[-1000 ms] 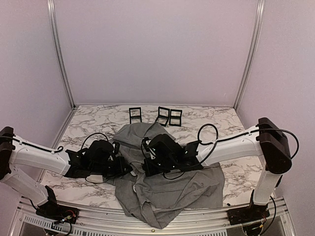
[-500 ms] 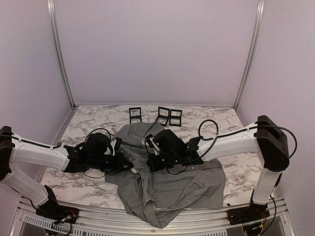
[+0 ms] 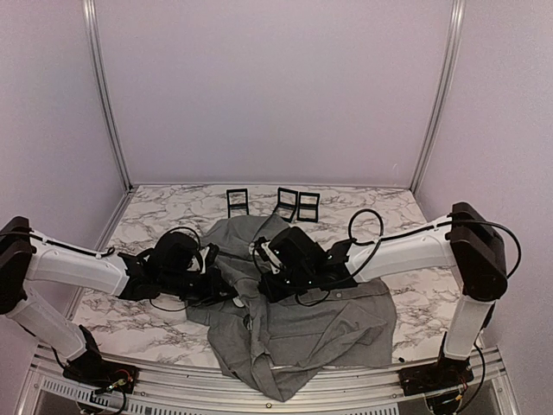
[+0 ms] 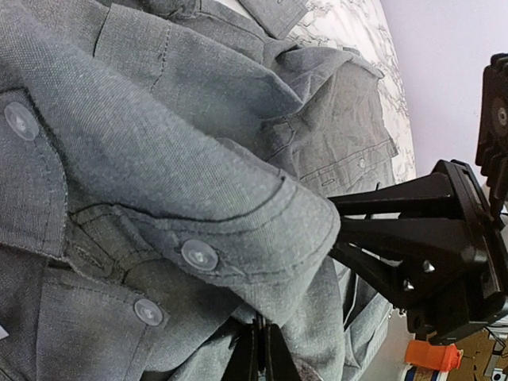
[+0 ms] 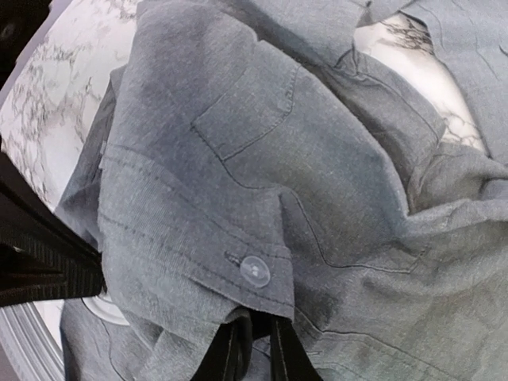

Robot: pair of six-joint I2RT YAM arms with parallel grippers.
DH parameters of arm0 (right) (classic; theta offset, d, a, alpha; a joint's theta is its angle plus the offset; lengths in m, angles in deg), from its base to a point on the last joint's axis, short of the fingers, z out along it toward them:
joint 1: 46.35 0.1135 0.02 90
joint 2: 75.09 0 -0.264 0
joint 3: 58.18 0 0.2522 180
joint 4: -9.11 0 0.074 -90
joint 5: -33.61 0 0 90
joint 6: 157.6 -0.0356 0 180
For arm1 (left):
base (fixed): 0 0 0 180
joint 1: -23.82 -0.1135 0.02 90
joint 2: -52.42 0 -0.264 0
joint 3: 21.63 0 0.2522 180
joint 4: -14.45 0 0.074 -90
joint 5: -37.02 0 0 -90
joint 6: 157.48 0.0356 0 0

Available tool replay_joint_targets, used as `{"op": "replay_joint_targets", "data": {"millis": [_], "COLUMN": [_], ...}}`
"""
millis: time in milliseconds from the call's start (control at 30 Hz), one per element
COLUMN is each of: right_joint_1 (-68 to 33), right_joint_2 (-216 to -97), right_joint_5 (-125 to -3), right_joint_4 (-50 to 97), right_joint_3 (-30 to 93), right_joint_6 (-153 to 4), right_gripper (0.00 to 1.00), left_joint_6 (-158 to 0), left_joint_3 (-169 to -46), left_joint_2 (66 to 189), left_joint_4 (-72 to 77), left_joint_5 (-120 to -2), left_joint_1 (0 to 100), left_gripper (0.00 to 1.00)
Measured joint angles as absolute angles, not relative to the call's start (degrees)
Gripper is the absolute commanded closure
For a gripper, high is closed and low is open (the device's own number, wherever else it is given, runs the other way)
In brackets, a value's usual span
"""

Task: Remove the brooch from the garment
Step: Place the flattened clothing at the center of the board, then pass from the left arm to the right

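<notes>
- Pinching what looks like a fold of the shirt (image 3: 320,324), the left gripper (image 4: 259,337) is closed at the bottom centre of its wrist view. Grey cloth is draped round its fingers, and a buttoned cuff (image 4: 238,238) hangs just above them.
- At the bottom centre of the other wrist view, the right gripper (image 5: 254,327) has its fingers a narrow gap apart. A stitched hem with a pale button (image 5: 255,271) sits right at their tips. Whether that hem is actually held cannot be told from here.
- Compared with a second ago, both wrists sit slightly higher in the top frame. The left arm has also crept toward the centre, and the two grippers now meet over the shirt's left-hand middle.
- The cloth has followed them. The bunched centre has been drawn up and opened out, and a long stitched strip now shows on the right half, where a second ago there was only a rumpled heap.
- The shirt lies crumpled across the middle of the table (image 3: 147,225), in the lower centre of the top frame, with its bottom edge reaching the near rail.
- No brooch shows in any view. It may be under a fold or beneath the arms, so the task is probably still at the stage of spreading cloth to uncover it.
- Three small black frames (image 3: 237,202) stand along the back of the table, close to the shirt.
</notes>
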State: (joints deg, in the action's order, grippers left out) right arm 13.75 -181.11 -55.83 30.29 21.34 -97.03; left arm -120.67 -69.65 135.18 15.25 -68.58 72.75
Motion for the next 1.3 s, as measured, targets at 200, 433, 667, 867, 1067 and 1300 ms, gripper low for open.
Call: {"op": "replay_joint_targets", "data": {"millis": [200,433,667,867,1067,1300], "right_joint_1": [16.18,23.69,24.94,25.05,25.07,25.07], "right_joint_2": [-176.81,-174.64,-176.52,-180.48,-182.88,-185.61], "right_joint_5": [-51.7,-45.99,-42.08,-39.68,-38.39,-37.6], "right_joint_4": [30.62,30.21,30.16,30.16,30.16,30.27], "right_joint_3": [19.92,19.81,19.81,19.83,20.7,22.82], "right_joint_6": [-92.29,-84.38,-79.22,-77.19,-76.75,-77.87], "right_gripper": [0.52,0.4,0.37,0.37,0.48,0.93], "left_joint_6": [-120.29,-118.48,-117.34,-117.1,-116.6,-116.05], "left_joint_3": [-74.57,-79.85,-81.01,-81.54,-81.54,-81.54], "left_joint_2": [137.52,138.96,139.42,139.55,139.55,139.55], "left_joint_4": [9.66,2.38,-1.58,-2.82,-3.85,-3.92], "left_joint_5": [-69.87,-73.36,-76.03,-77.06,-77.58,-78.09], "left_joint_1": [72.27,70.82,69.82,69.8,69.77,69.77], "left_gripper": [1.0,1.0,1.0,1.0,1.0,1.0]}}
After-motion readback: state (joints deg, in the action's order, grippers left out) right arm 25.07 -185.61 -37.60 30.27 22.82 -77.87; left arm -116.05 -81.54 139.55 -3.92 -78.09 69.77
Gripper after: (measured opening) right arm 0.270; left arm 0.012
